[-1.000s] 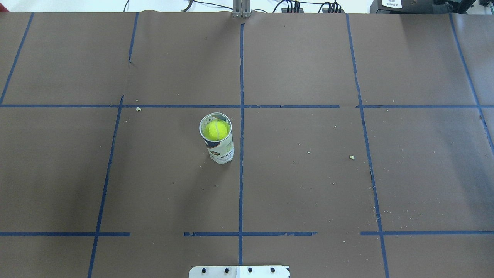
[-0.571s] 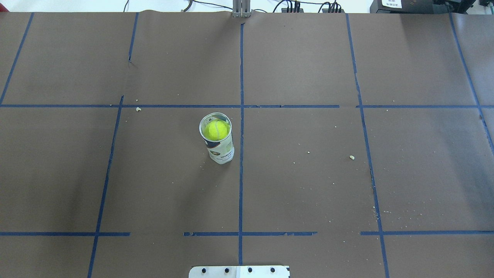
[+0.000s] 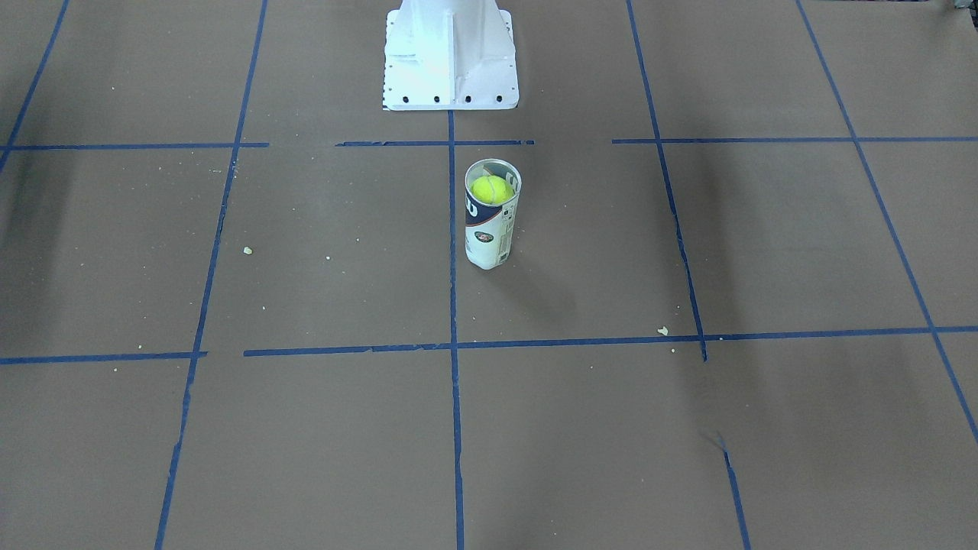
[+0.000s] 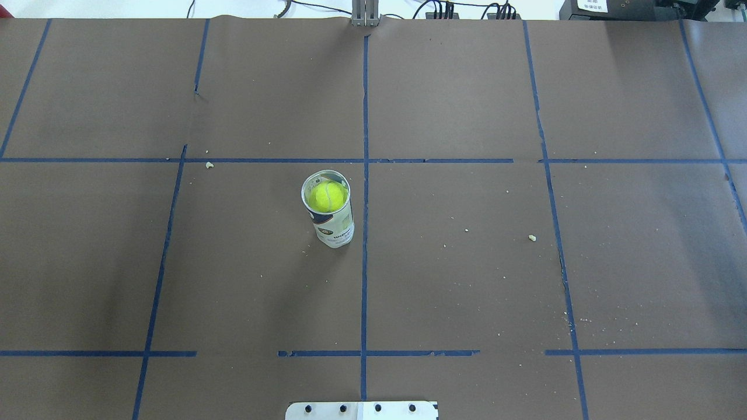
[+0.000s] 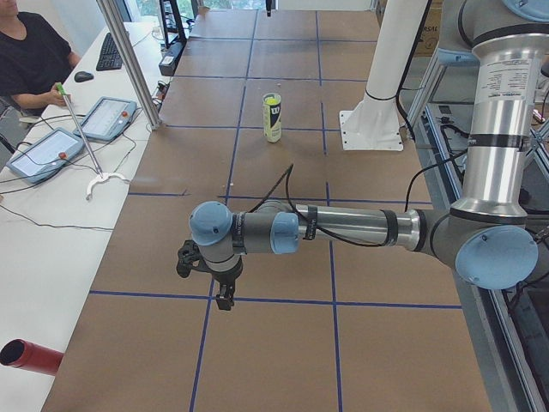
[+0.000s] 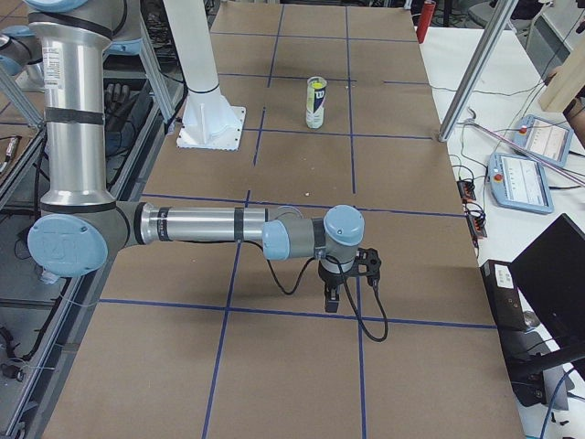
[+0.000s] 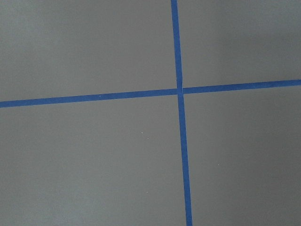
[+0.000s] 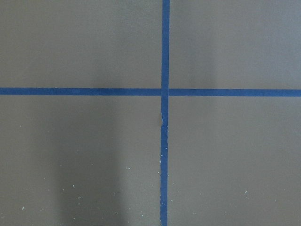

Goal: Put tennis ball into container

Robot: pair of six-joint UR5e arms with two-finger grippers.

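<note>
the small fuzzy yellow-green tennis ball (image 4: 327, 196) sits inside the tall clear plastic tube container (image 4: 335, 226) with a white and navy label, high up in it, just under the open rim. the container stands upright on the brown paper-covered table (image 4: 467, 291). in the overhead view it is just left of the centre blue tape line (image 4: 365, 280), between the far and near cross lines. the white metal base (image 3: 451, 53) sits at the table's near edge in that view, well apart from the container.

the left gripper (image 5: 224, 300) hangs pointing down above the table's left end, well apart from the container. it shows only in a side view, so i cannot tell whether its fingers are apart or together. the right gripper (image 6: 331, 300) hangs the same way over the right end, and i cannot tell its fingers' state either. each wrist view shows only brown paper and a crossing of blue tape.
</note>
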